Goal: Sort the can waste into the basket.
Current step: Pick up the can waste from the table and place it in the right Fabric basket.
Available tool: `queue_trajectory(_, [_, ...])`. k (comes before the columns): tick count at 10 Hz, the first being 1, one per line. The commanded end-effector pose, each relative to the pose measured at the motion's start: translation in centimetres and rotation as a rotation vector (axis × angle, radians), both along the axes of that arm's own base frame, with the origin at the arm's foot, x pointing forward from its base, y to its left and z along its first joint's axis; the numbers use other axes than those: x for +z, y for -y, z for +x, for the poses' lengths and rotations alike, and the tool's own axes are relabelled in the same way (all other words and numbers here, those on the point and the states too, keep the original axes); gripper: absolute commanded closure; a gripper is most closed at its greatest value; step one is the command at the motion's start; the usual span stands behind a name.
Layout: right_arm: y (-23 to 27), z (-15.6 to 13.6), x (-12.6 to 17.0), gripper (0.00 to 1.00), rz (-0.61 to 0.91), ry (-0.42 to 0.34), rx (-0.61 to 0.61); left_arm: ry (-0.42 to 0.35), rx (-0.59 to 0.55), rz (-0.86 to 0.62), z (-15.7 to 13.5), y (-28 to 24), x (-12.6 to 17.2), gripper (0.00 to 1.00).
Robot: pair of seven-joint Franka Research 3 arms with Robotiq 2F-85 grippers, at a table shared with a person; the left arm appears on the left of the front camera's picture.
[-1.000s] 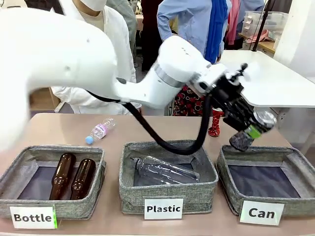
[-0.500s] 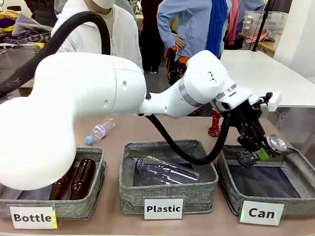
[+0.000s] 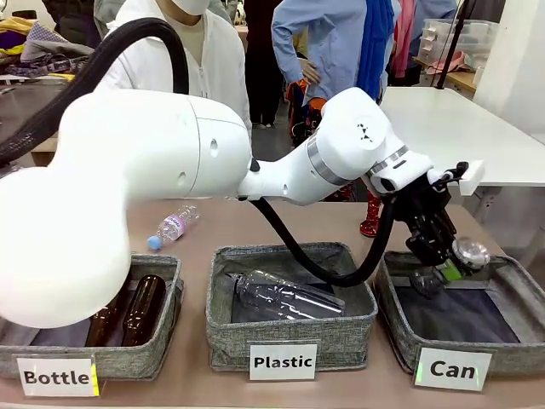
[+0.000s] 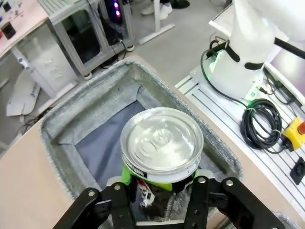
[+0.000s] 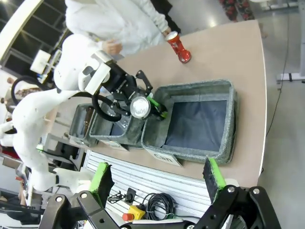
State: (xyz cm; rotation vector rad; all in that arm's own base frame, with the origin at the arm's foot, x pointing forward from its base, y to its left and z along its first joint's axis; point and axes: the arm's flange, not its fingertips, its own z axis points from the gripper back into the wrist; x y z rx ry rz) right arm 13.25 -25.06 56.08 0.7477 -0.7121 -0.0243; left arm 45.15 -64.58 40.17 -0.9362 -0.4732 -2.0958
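The left gripper is open around a can, just above the basket, near the wall that faces the middle bin. It is already being let go here, over the basket. The right gripper hangs spread and empty, well away from the basket. The basket's label reads "Can"; the bins beside it read "Plastic" and "Bottle".
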Motion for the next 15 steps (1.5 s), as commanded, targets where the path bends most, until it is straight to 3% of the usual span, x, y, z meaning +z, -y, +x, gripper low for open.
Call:
queue_trajectory(1, [-0.2, -0.3, 0.4, 0.00, 0.011, -0.008, -0.006, 0.026, -0.031, -0.016, -0.3, -0.6, 0.6, 0.00])
queue_trajectory(8, [-0.2, -0.3, 0.4, 0.00, 0.011, -0.008, -0.006, -0.007, -0.010, -0.079, -2.8, -3.6, 4.1, 0.00])
queue_trajectory(10, [-0.2, -0.3, 0.4, 0.00, 0.011, -0.008, -0.006, -0.044, -0.020, -0.057, -3.9, -4.9, 4.5, 0.00])
queue_trajectory(12, [0.3, -0.1, 0.3, 0.00, 0.040, -0.003, -0.052, -0.147, -0.040, -0.031, -5.3, -7.0, 5.5, 0.00])
queue_trajectory(14, [-0.9, 1.9, 0.8, 0.00, 0.065, -0.034, -0.082, -0.198, -0.025, -0.179, -6.9, -9.5, 8.3, 0.00])
queue_trajectory(15, [-1.6, 3.1, 0.9, 0.00, 0.066, -0.055, -0.076, -0.204, 0.193, -0.469, -7.6, -8.0, 8.1, 0.00])
